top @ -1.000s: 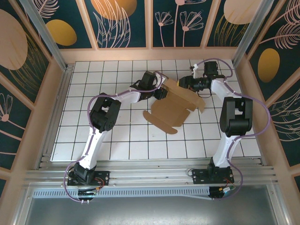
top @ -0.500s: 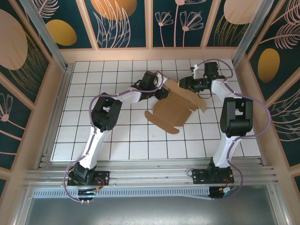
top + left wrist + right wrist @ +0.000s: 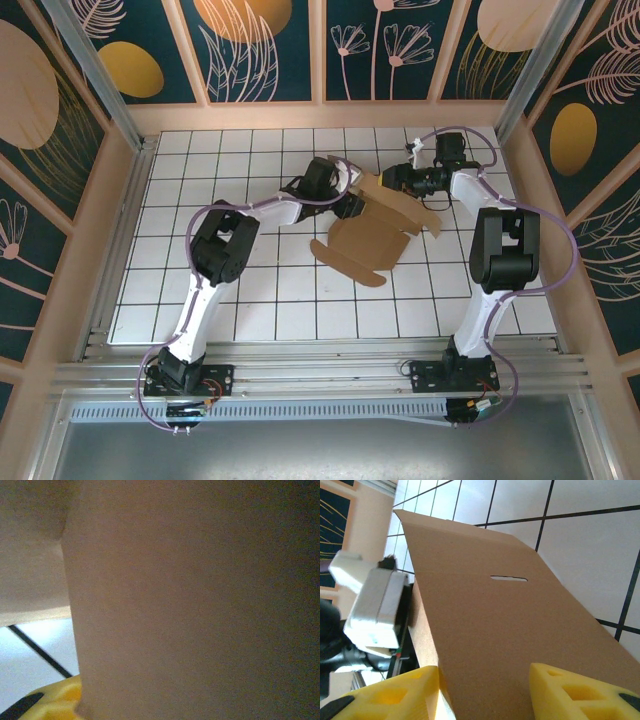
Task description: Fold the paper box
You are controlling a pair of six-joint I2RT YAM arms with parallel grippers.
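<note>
The paper box (image 3: 370,235) is a brown cardboard sheet lying partly folded at the back middle of the table, with its raised panels toward the far side. My left gripper (image 3: 352,205) sits at the box's left edge. In the left wrist view the cardboard (image 3: 190,600) stands right against the lens, with one yellow finger (image 3: 55,700) showing at the bottom left. My right gripper (image 3: 392,180) is at the box's far right end. Its jaws (image 3: 484,669) stand apart astride a folded ridge of cardboard (image 3: 510,610), the left finger (image 3: 395,695) against the side face.
The white gridded table (image 3: 240,290) is walled by wooden borders and decorated panels. The left arm's white wrist housing (image 3: 375,610) sits close behind the raised panel in the right wrist view. Open tiles lie to the front and the left of the box.
The left arm's wrist has shifted slightly toward the front. The box has nudged a little to the right. The right arm has stayed put.
</note>
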